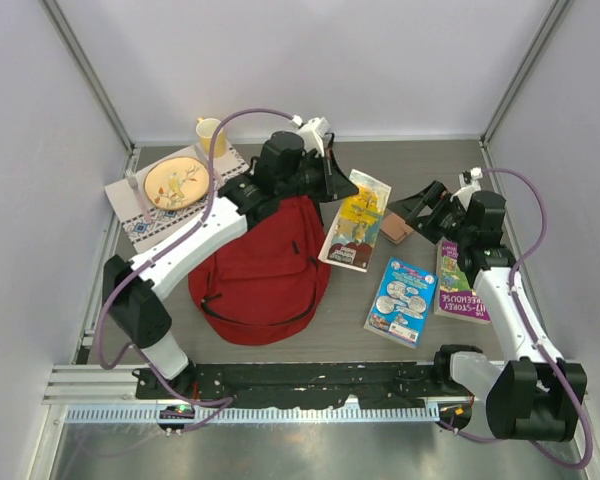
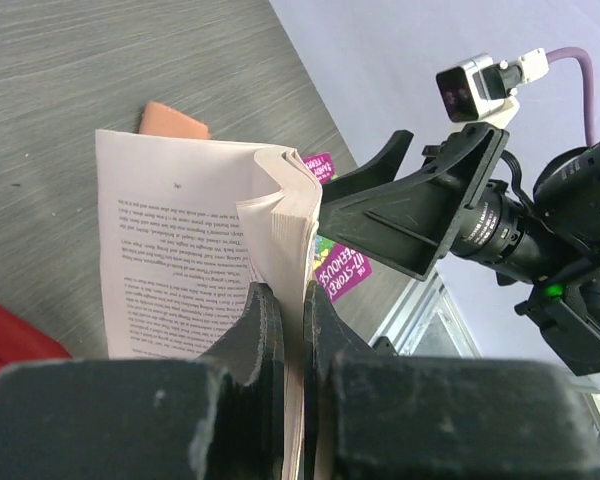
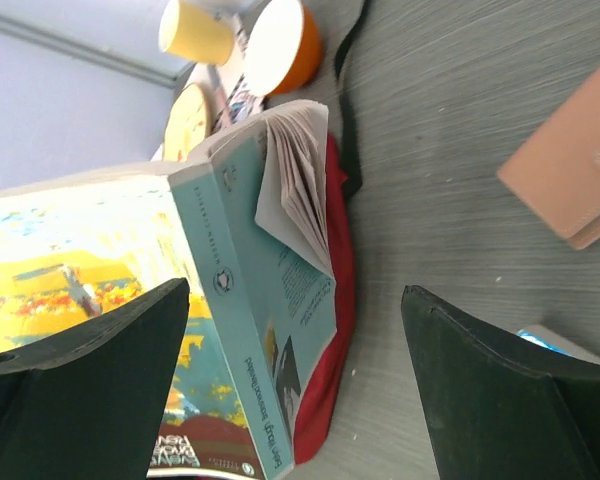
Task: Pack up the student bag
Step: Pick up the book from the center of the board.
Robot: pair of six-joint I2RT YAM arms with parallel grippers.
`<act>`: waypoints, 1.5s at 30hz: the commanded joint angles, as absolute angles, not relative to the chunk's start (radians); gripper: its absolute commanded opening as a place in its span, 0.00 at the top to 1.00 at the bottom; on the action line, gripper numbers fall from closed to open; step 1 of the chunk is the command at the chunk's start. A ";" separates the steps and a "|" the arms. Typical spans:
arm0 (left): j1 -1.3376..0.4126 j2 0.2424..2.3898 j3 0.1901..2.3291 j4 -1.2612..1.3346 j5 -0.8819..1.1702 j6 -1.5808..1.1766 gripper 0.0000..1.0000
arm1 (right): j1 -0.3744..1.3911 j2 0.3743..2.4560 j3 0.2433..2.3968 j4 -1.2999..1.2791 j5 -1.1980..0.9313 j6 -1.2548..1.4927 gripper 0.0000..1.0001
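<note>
Near edge: the two arm bases sit on the rail, and the left arm reaches up and across. Nearest on the table (image 1: pixel 350 340), right of centre, lies a flat blue-covered picture book (image 1: pixel 402 300). Just beside it to the right is a purple-covered book (image 1: pixel 458 295), partly under the right forearm. Left of centre lies the large dark-red fabric backpack with black straps (image 1: pixel 265 265), flat on the table with its rounded end toward the arm bases. The white left forearm crosses above its upper left corner, and its far end is hidden under that arm's wrist. Just right of the backpack is a paperback book with a yellow picture cover and teal spine (image 1: pixel 358 220), its lower corner against the backpack's right edge; whether they touch, cannot tell. The left hand (image 2: pixel 292 300) is pinched tight on the paperback's short end, its fingers (image 2: pixel 255 340) clamped over a sheaf of printed pages, with other pages fanned loose above. The right wrist view shows the book tilted up, spine toward the camera, red fabric directly behind it. The right hand (image 3: pixel 295 295) is spread wide with nothing gripped, aimed at the paperback from the right and apart from it. A small tan leather wallet (image 1: pixel 395 230) lies flat on the table between the paperback and that hand. Far left, a patterned cloth mat (image 1: pixel 130 222) carries a round yellowish plate with a floral print (image 1: pixel 175 183). Behind it stands a pale yellow cup (image 1: pixel 210 135). An orange bowl with a white inside (image 3: pixel 280 45) shows beside the cup in the right wrist view only.
</note>
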State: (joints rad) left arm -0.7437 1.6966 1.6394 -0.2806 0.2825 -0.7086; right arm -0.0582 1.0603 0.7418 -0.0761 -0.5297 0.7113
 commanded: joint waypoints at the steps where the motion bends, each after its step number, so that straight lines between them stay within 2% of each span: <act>1: -0.742 1.591 1.554 -0.158 0.287 -0.730 1.00 | -0.055 0.961 0.710 0.026 -0.705 0.764 0.07; 8: -0.741 1.516 1.444 -0.063 0.357 -0.805 1.00 | -0.034 0.939 0.652 0.029 -0.810 0.784 0.07; 12: -0.742 1.516 1.381 0.024 0.436 -0.879 1.00 | -0.032 0.861 0.604 -0.107 -0.694 0.758 0.07; 13: -0.744 1.519 1.347 0.069 0.446 -0.893 1.00 | -0.032 0.841 0.588 -0.145 -0.610 0.755 0.07; 20: -0.765 1.641 1.250 0.247 0.503 -0.989 1.00 | -0.032 0.664 0.463 -0.356 -0.425 0.778 0.07; 27: -0.781 1.785 1.203 0.281 0.491 -0.988 1.00 | -0.032 0.609 0.361 -0.362 -0.514 0.775 0.07; 35: -0.782 1.861 1.253 0.264 0.546 -0.983 1.00 | -0.032 0.702 0.296 -0.195 -0.601 0.802 0.07; 45: -0.782 1.735 1.445 -0.038 0.488 -0.867 1.00 | -0.032 0.703 0.362 -0.259 -0.511 0.764 0.07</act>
State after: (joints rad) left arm -0.7815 1.8648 1.3514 -0.0017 0.4557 -0.8967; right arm -0.0338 0.7177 0.3058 -0.2733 -0.5404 0.7780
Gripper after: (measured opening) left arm 0.056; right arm 0.932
